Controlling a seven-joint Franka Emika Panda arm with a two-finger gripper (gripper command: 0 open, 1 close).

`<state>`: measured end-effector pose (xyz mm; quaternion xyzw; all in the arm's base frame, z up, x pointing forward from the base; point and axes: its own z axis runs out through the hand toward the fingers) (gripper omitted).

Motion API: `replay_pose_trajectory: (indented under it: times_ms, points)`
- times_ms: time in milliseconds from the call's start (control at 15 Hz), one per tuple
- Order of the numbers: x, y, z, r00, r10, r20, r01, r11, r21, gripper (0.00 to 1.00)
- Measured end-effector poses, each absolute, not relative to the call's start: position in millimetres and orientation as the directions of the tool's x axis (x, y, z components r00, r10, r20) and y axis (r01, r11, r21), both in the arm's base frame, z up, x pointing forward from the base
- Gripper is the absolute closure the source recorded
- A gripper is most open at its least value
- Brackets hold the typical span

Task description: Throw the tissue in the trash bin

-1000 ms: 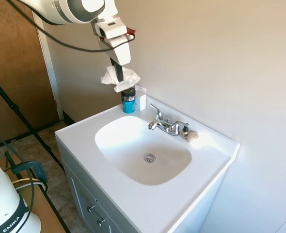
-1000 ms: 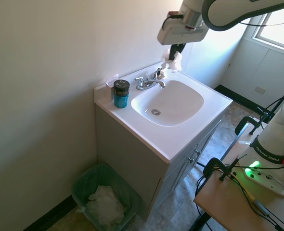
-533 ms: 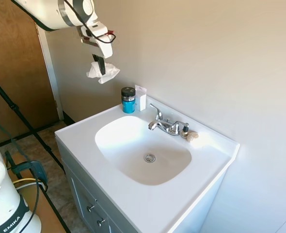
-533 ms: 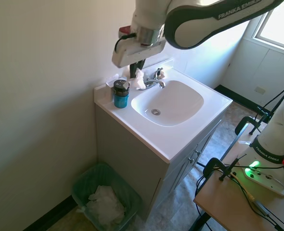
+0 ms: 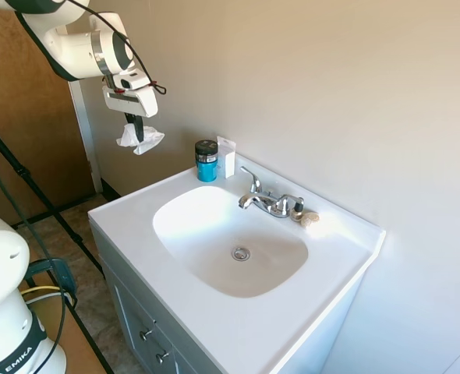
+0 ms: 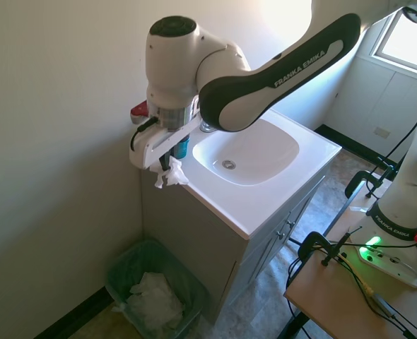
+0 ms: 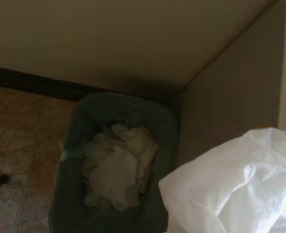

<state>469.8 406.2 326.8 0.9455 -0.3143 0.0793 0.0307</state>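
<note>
One sec of travel: tissue (image 6: 170,172), clamped in claw (image 6: 165,167), carried off surface (image 6: 265,205) edge, trash bin (image 6: 154,286) at 6 o'clock—drop pending.

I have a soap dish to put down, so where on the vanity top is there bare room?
The front edge of the vanity top and the corner right of the faucet are bare. The back corner is crowded by the blue jar and white card.

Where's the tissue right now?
The tissue hangs from the shut gripper in mid-air, just off the vanity's wall-side end, high above the trash bin on the floor.
</note>
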Motion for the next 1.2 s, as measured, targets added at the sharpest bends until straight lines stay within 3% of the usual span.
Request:
replay_pose_trajectory:
  times_ms: [533, 1200]
  points:
    - [481.5, 421.3, 279.9, 0.801, -0.580, 0.147, -0.593, -0.803, 0.063, 0.00]
    - [490.5, 417.8, 305.1, 0.786, -0.593, 0.174, -0.607, -0.793, 0.044, 0.00]
